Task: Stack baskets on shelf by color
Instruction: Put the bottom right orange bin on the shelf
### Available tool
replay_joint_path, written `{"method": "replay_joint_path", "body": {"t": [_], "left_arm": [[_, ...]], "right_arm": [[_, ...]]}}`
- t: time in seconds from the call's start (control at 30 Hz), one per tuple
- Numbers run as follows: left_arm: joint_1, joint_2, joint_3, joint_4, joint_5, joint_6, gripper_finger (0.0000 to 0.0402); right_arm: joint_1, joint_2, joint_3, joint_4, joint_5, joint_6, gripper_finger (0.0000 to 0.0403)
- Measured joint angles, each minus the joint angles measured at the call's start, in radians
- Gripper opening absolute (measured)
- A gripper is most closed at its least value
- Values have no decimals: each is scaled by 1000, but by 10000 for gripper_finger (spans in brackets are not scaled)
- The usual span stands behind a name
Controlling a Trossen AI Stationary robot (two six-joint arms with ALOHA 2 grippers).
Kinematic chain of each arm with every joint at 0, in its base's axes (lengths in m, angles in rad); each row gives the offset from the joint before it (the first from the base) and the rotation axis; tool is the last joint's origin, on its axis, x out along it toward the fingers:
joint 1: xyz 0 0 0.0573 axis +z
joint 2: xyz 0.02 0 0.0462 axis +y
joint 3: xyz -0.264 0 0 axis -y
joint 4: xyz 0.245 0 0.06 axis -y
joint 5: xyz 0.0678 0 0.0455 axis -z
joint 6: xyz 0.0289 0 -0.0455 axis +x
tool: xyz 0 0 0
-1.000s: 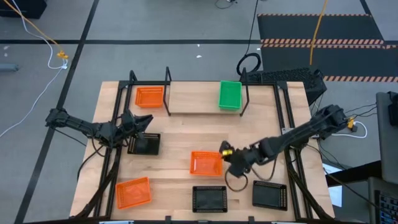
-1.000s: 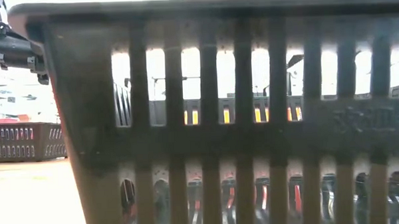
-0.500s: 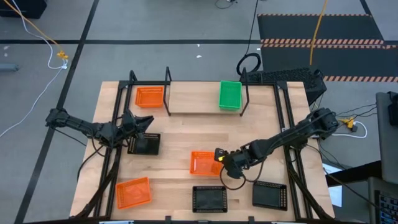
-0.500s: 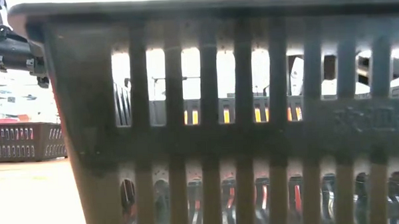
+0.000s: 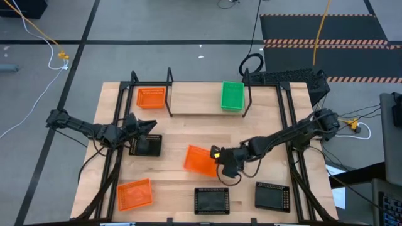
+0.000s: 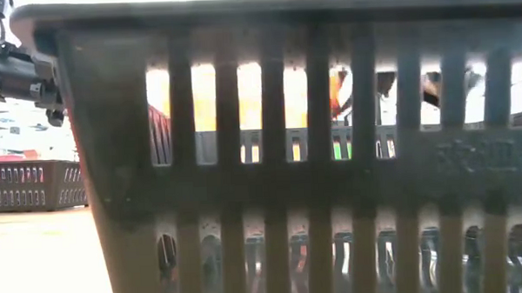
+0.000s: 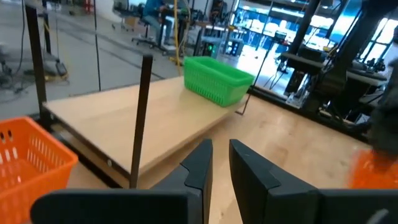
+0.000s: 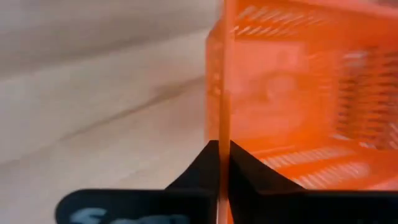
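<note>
My right gripper (image 5: 218, 155) is shut on an orange basket (image 5: 201, 159) near the table's middle; the basket is tilted. My left gripper (image 5: 146, 125) hovers at the table's left over a black basket (image 5: 146, 145), its fingers (image 7: 200, 163) almost together and holding nothing. The shelf (image 5: 195, 99) stands at the far edge with an orange basket (image 5: 151, 97) on the table beside its left end and a green basket (image 5: 232, 96) at its right end. Another orange basket (image 5: 134, 194) and two black baskets (image 5: 211, 199) (image 5: 272, 196) rest flat near the near edge. My right gripper pinches the orange basket's right side wall (image 8: 219, 106) between its two fingers; the thin wall stands edge-on in the gap. The fingers come slanting down from the table's right. The basket is tilted, held side up; whether its other edge touches the table I cannot tell.
In the low view a black basket's slotted wall (image 6: 280, 181) stands right before the camera and hides most of the table. Black metal uprights (image 5: 169, 91) (image 5: 249, 94) frame the shelf, whose middle is bare board. Black rails run along the table's left and right sides.
My right gripper has moved toward the table's left, reaching the orange basket's right wall. The basket, flat on the table a second ago, now stands tilted with its right side raised and has shifted a little left. My left arm has kept still.
</note>
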Motion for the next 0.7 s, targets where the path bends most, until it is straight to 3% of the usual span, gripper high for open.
{"method": "replay_joint_path", "body": {"t": [0.13,0.23,0.33,0.5,0.7], "left_arm": [[0,0,0,-21,-1,-47,56],[0,0,0,-20,-1,-53,56],[0,0,0,-20,-1,-48,56],[0,1,0,-21,-5,-31,56],[0,6,0,-22,-5,-30,56]], "right_arm": [[-102,-60,60,120,-11,91,5],[-222,-62,160,139,69,218,4],[-358,-2,333,-3,111,354,3],[-550,169,657,-413,120,642,2],[-629,338,871,-641,114,760,1]]}}
